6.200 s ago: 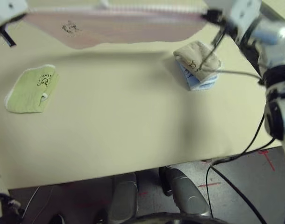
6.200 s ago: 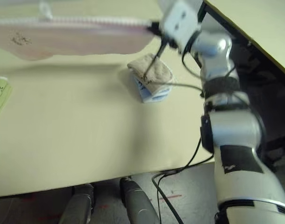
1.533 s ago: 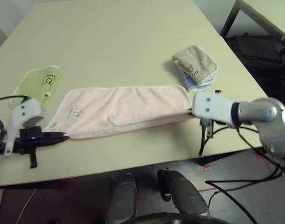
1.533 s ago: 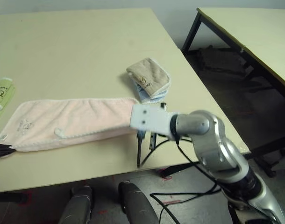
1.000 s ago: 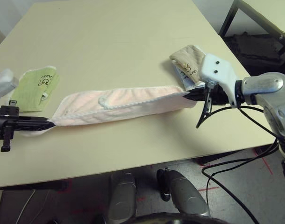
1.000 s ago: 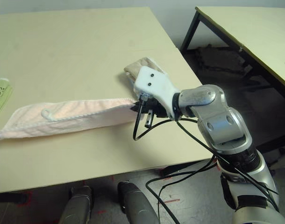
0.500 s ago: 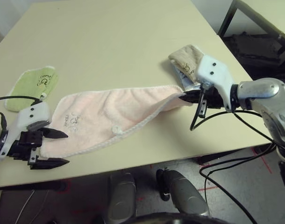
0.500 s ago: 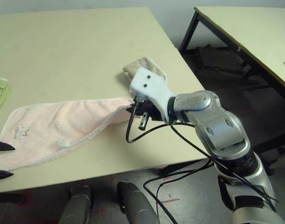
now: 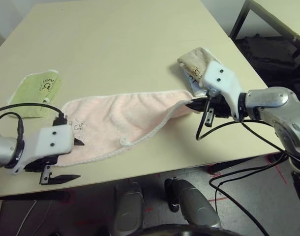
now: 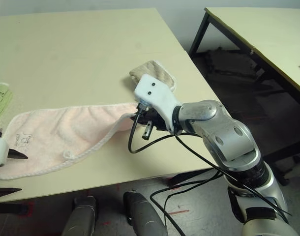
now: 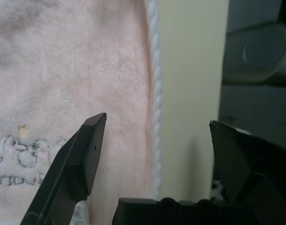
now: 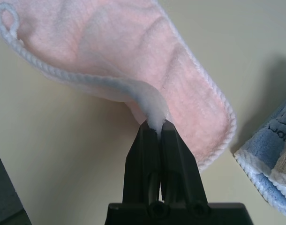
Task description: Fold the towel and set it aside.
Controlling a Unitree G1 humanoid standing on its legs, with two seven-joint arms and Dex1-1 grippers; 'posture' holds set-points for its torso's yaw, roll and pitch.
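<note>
Along the near edge of the counter (image 9: 140, 39) the towel (image 9: 120, 120) lies as a long pink strip, its long axis running across the robot from left to right. The logo end points toward the robot's left and the other end is drawn up into a twisted point at the right. That right end is pinched between the closed fingers of the right gripper (image 12: 155, 129), which lifts a fold of the white-edged hem just beside the stacked tan and blue towels (image 9: 201, 66). The left gripper (image 11: 154, 140) hangs over the logo corner with its fingers spread wide and nothing between them; one finger is above the pink pile and the other is just past the towel's hem, over bare counter.

The step in hand looks like regrasping the left corner. To do it well, the left fingers should probably straddle the stitched edging and take both layers right at the corner, near the embroidered logo (image 9: 80, 126). The right hand would best keep light tension so the strip stays straight. The small green towel (image 9: 37, 91) lies near, beyond the left arm, and should be left alone.
</note>
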